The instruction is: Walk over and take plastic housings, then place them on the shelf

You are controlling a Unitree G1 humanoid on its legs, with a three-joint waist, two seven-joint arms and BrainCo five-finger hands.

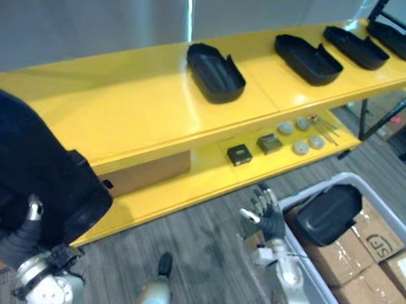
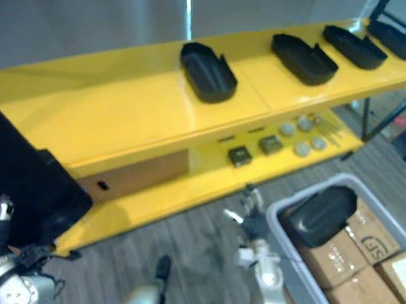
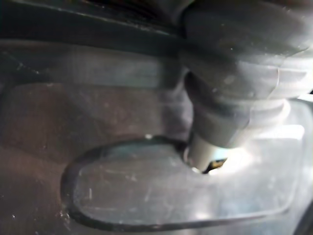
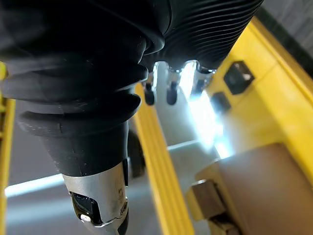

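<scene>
A large black plastic housing (image 1: 30, 172) is held up at the lower left, in front of the yellow shelf (image 1: 121, 109). My left hand (image 1: 14, 238) is shut on it from below; in the left wrist view its thumb (image 3: 215, 132) presses on the housing's inner wall (image 3: 146, 191). Several more black housings lie in a row on the shelf's top board, the nearest (image 1: 215, 73) at the middle. Another housing (image 1: 329, 214) rests in a grey bin (image 1: 343, 180) at the right. My right hand (image 1: 265, 211) hangs open just left of that bin, holding nothing.
The shelf's lower board carries two small dark blocks (image 1: 239, 154), round metal discs (image 1: 293, 135) and a brown box (image 1: 148, 174). Taped cardboard boxes (image 1: 376, 242) fill the bin under the housing. The top board is bare left of the nearest housing. Black stand legs (image 1: 377, 117) rise at the far right.
</scene>
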